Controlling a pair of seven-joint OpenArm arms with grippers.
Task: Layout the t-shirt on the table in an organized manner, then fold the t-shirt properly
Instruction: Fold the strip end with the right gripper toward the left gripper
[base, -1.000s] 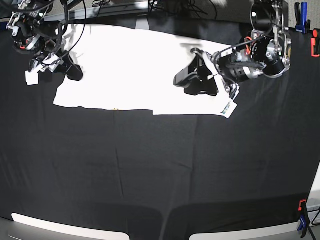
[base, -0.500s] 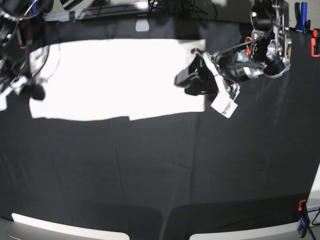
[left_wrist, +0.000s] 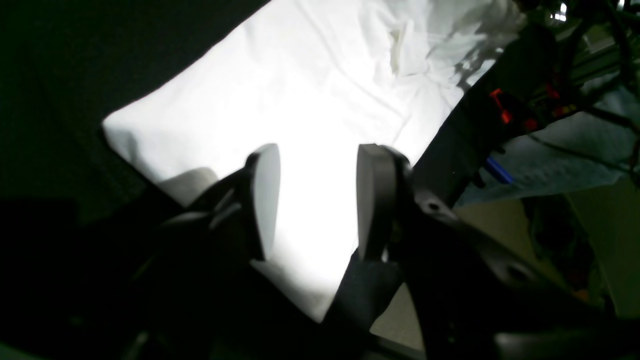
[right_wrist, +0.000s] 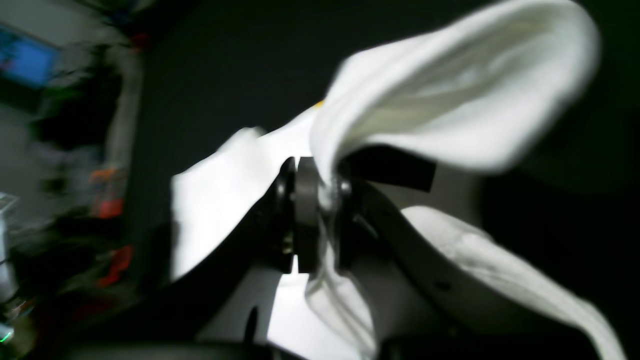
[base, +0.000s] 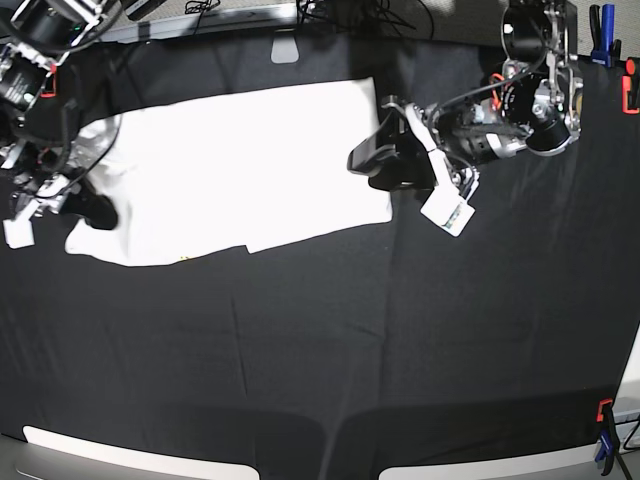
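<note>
The white t-shirt (base: 240, 160) lies plain side up on the black table (base: 320, 350), at the back left, and it is skewed. My right gripper (base: 98, 213) is at its left end, shut on a bunched fold of the t-shirt (right_wrist: 450, 100). In the right wrist view the cloth billows up from the closed gripper (right_wrist: 320, 200). My left gripper (base: 362, 160) hovers at the shirt's right edge. It is open, its two fingers (left_wrist: 265, 200) stand apart with nothing between them, and the t-shirt (left_wrist: 310, 90) lies below.
Blue (base: 606, 30) and red (base: 630, 90) clamps sit at the table's back right corner, and another clamp (base: 605, 430) is at the front right. A white tag (base: 447, 212) hangs from the left arm. A metal rail (base: 210, 15) with cables runs along the back.
My right gripper has shut on the shirt's left end and dragged it left, then forward. The shirt's right edge has slid left, out from under the left gripper, which stayed put.
</note>
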